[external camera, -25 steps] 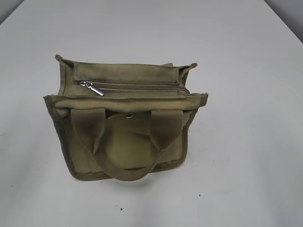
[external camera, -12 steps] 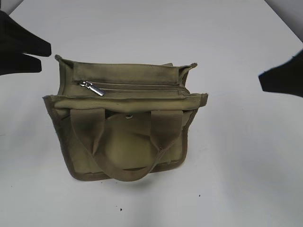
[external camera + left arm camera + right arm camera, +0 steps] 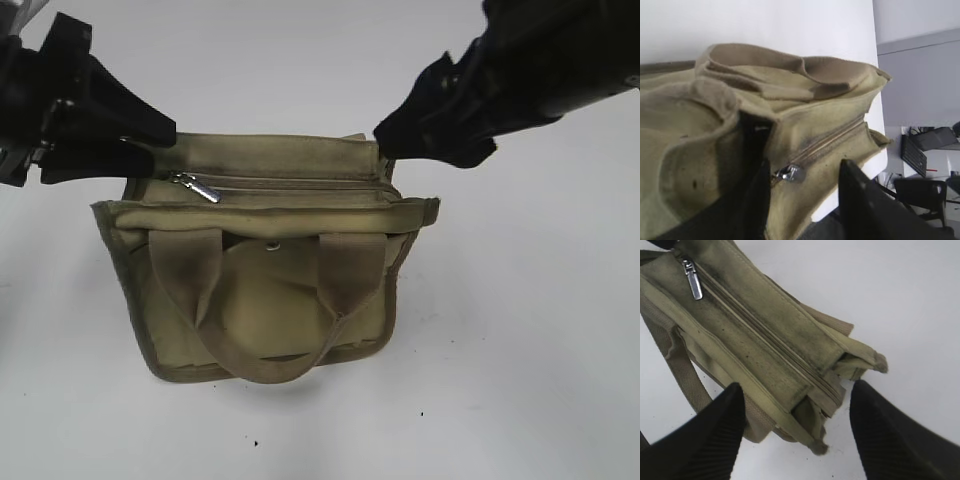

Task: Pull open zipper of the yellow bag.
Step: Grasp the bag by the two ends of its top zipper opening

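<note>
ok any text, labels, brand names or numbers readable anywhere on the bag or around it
None can be read in any view.
Yellow bag: plain canvas, no print or label showing.
Zipper pull tab: shiny metal, any engraving too small to tell.
Table: bare white, only small dark specks.
Background clutter in the left wrist view: too blurred to read.

One yellow bag (image 3: 265,290) sits on one white table (image 3: 520,330), bearing one zipper (image 3: 290,183) with one silver pull tab (image 3: 197,186), two webbing handles (image 3: 260,300) and one snap button (image 3: 273,245), with two black grippers, left (image 3: 150,140) and right (image 3: 385,145).
</note>
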`<state>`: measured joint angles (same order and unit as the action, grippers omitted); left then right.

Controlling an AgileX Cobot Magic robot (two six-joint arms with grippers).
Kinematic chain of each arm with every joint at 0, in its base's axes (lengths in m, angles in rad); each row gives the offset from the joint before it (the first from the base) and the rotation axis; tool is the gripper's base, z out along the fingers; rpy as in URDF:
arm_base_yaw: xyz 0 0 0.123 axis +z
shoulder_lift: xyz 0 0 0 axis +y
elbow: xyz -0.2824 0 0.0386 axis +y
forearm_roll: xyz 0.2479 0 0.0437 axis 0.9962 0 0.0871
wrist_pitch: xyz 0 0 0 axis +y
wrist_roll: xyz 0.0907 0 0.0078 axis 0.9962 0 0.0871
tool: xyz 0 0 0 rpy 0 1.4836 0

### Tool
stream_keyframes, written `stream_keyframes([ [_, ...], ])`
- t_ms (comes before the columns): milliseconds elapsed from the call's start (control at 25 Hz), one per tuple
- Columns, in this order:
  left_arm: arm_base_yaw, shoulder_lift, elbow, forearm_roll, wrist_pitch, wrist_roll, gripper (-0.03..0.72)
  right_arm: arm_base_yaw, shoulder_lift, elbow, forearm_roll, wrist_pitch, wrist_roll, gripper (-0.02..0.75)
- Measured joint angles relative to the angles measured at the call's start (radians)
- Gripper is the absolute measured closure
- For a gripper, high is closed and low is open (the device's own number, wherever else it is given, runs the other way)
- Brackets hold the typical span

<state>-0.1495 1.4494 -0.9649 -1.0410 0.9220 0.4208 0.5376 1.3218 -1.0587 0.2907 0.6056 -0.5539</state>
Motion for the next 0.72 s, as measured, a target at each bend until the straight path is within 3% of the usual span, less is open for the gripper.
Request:
stream_keyframes([
  [280, -0.017, 0.026, -0.001, 0.013, -0.059, 0.0, 0.34, 0.082, 0.106, -0.048, 0.002, -0.038, -0.029, 0.227],
  [720, -0.018, 0.076, -0.081, 0.039, 0.009, -0.014, 0.34, 0.115, 0.118, -0.05, 0.003, -0.06, -0.041, 0.227],
])
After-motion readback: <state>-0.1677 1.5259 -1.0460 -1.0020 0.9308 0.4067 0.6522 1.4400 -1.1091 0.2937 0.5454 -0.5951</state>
